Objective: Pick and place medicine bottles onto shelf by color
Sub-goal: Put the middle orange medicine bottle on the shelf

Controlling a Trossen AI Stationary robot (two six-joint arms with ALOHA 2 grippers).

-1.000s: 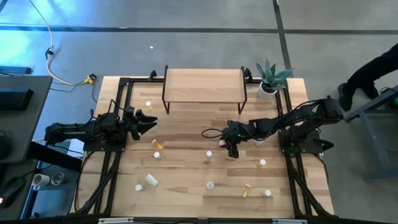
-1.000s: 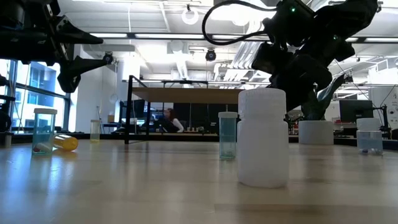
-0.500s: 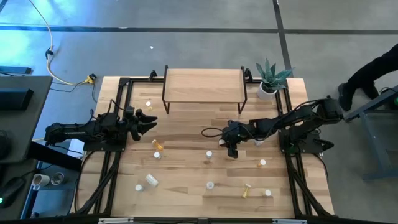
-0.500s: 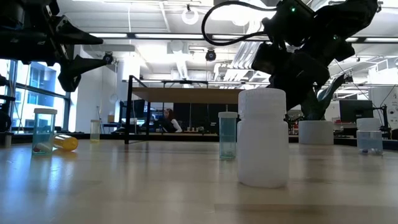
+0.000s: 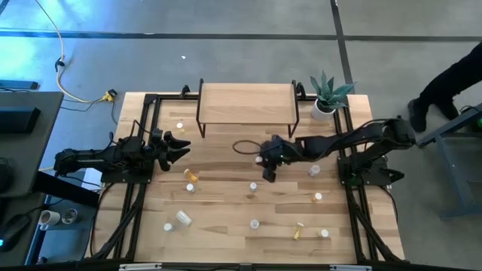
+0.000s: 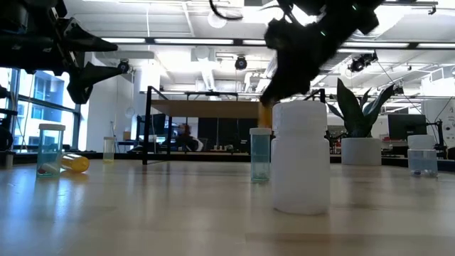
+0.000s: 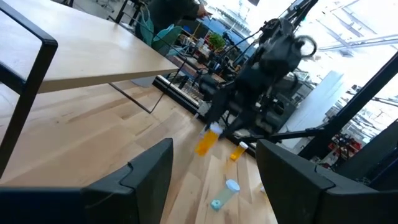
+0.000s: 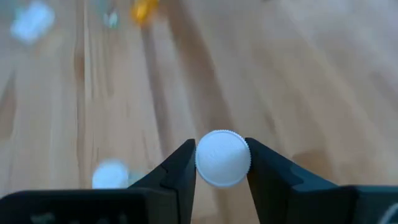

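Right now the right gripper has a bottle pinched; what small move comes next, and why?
Probably carry it on toward the shelf. The right gripper is shut on a white-capped orange bottle, lifted off the table, with the shelf not yet reached. The left gripper waits open at the left.

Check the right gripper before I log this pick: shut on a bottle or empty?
Shut on a bottle. The right gripper pinches a white-capped bottle between its fingers, raised above the table.
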